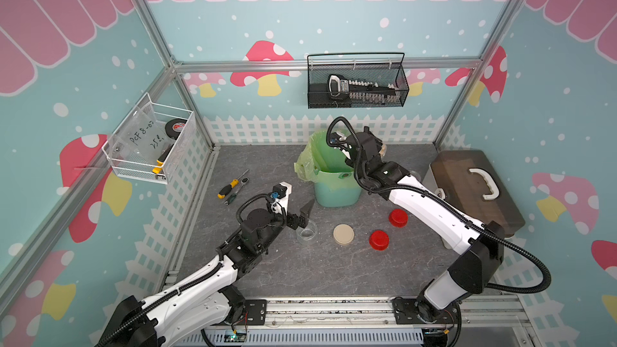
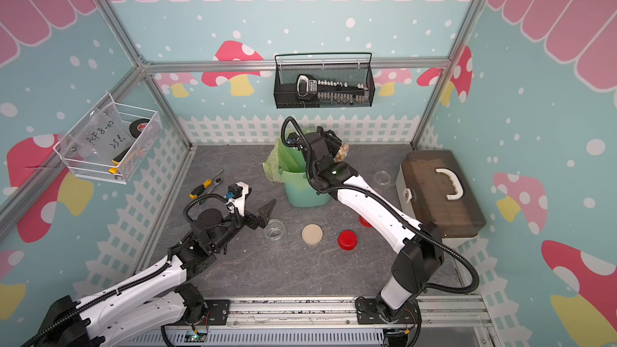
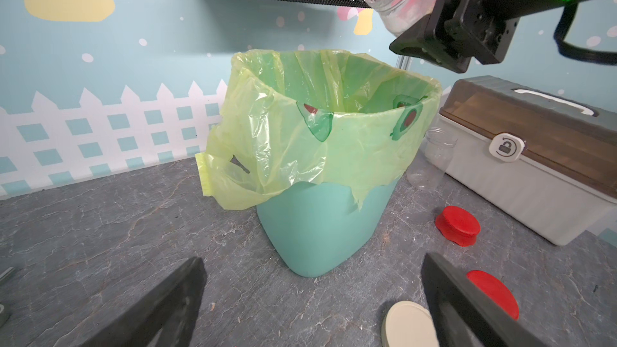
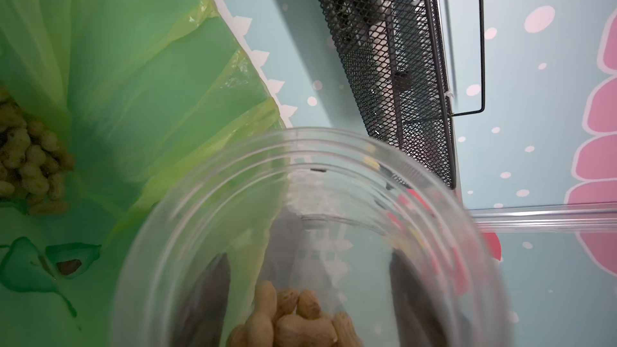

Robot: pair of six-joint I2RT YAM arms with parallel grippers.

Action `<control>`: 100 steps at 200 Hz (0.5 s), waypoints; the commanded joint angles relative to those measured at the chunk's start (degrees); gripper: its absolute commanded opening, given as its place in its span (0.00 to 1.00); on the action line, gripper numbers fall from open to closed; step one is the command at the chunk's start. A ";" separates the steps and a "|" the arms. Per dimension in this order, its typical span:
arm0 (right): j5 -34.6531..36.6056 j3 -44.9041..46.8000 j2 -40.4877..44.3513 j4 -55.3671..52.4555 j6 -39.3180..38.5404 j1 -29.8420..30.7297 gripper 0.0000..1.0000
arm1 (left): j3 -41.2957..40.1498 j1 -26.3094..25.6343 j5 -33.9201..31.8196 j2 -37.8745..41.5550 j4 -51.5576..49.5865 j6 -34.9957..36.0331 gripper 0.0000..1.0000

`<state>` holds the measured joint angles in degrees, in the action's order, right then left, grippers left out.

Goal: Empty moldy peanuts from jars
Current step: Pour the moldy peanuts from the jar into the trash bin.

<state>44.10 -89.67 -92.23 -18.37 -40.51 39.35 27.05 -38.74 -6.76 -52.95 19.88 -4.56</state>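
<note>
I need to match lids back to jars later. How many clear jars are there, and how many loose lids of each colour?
Clear jars: 3
Red lids: 2
Beige lids: 1
Total: 6

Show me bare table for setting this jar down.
Widest: the front strip between the beige lid, red lid and front rail. Also behind the screwdriver, left of the bin. Crowded: the empty jar and lids row; the gap between bin and toolbox.
</note>
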 commanded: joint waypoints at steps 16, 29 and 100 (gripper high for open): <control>0.48 -1.30 -0.79 3.31 -7.46 -0.33 0.40 | 1.43 0.16 -1.19 0.23 -1.11 1.44 0.99; 0.47 -1.26 -1.11 3.47 -9.61 -0.33 0.42 | 1.43 0.16 -1.30 0.29 -1.17 1.52 0.99; 2.11 0.20 -3.51 6.82 -17.03 -0.29 0.44 | 1.42 0.15 -1.26 0.26 -1.44 1.68 0.99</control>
<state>44.95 -89.65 -94.78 -14.76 -53.41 39.35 27.05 -38.74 -7.29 -52.95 18.83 -4.05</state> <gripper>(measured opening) 0.702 0.992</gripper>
